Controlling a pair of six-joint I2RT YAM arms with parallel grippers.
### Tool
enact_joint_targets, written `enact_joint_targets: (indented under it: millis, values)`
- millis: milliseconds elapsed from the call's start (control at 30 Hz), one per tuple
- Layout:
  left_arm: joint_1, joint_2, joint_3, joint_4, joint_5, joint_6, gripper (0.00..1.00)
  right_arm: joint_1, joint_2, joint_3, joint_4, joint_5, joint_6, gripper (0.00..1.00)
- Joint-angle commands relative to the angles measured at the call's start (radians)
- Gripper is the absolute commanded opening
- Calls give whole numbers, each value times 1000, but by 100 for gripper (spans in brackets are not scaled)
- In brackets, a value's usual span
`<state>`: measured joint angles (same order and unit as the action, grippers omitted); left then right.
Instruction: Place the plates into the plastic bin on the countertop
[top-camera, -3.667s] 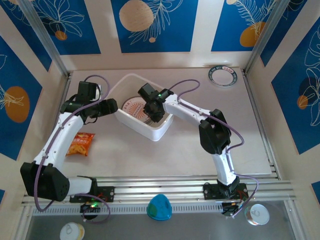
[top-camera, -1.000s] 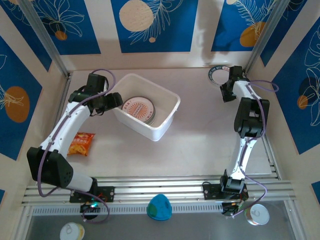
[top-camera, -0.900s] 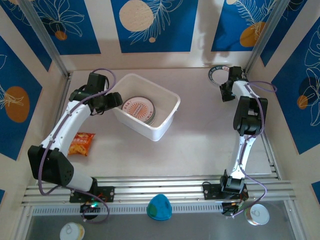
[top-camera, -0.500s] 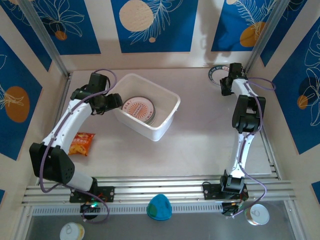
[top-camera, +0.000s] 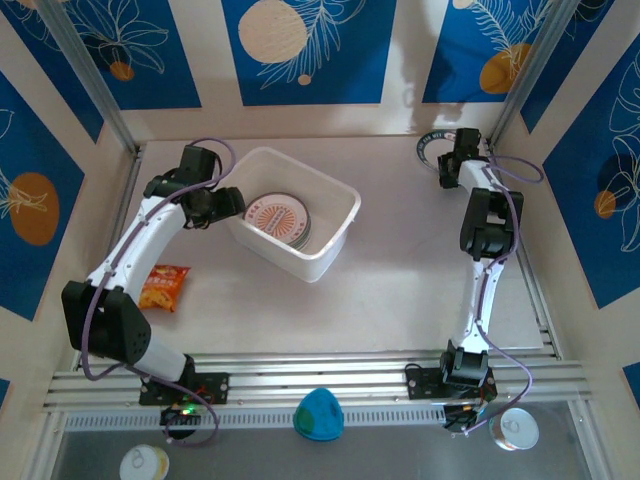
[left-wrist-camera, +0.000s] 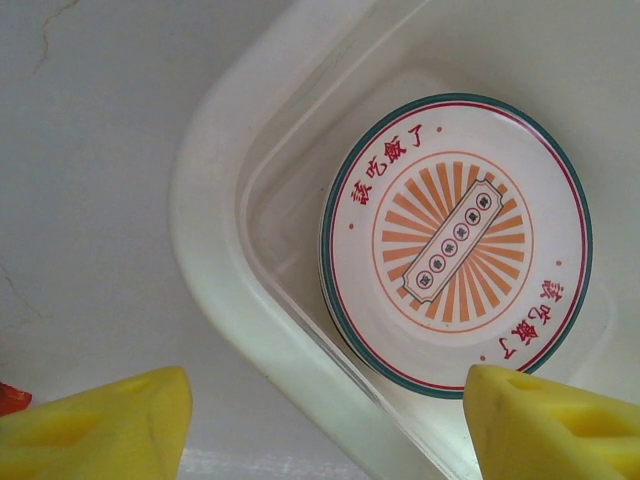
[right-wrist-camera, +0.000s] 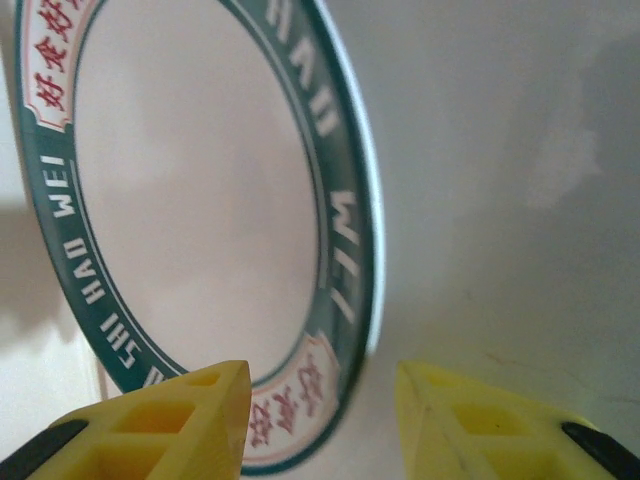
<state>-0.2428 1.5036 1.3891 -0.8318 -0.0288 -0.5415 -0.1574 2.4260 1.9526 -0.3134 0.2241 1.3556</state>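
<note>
My left arm bends out to the rim of the plastic bin (left-wrist-camera: 215, 270), left gripper (left-wrist-camera: 320, 430) spread wide above it, sunburst plates (left-wrist-camera: 460, 245) stacked inside. Farther off, my right arm stretches to the far corner of the countertop (top-camera: 400, 290), right gripper (right-wrist-camera: 320, 420) parted astride the edge of the green-rimmed plate (right-wrist-camera: 190, 200).

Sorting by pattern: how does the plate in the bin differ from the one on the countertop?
The bin plate has an orange sunburst centre and thin green rim; the countertop plate has a plain centre and wide green lettered band. The bin plate tops a stack; the countertop plate lies alone. Both are round, white, flat.
</note>
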Motion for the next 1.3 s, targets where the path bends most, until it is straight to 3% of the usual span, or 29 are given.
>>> enact_joint_targets:
  millis: [0,233,567,933,1267]
  values:
    - [-7,0,27,-33,-22,-4,73,0,40,38,-4,8,25,43]
    - [-21,9,36,-34,-25,-19,73,-2,71,45,-20,11,62,38]
    - [-35,14,23,-39,-27,-25,73,1,6,-57,12,17,58,5]
    - [-42,44,34,-33,-22,-27,73,30,-278,-541,263,1,59,0]
    - [-48,0,-12,21,10,-26,73,121,-613,-883,284,3,5,0]
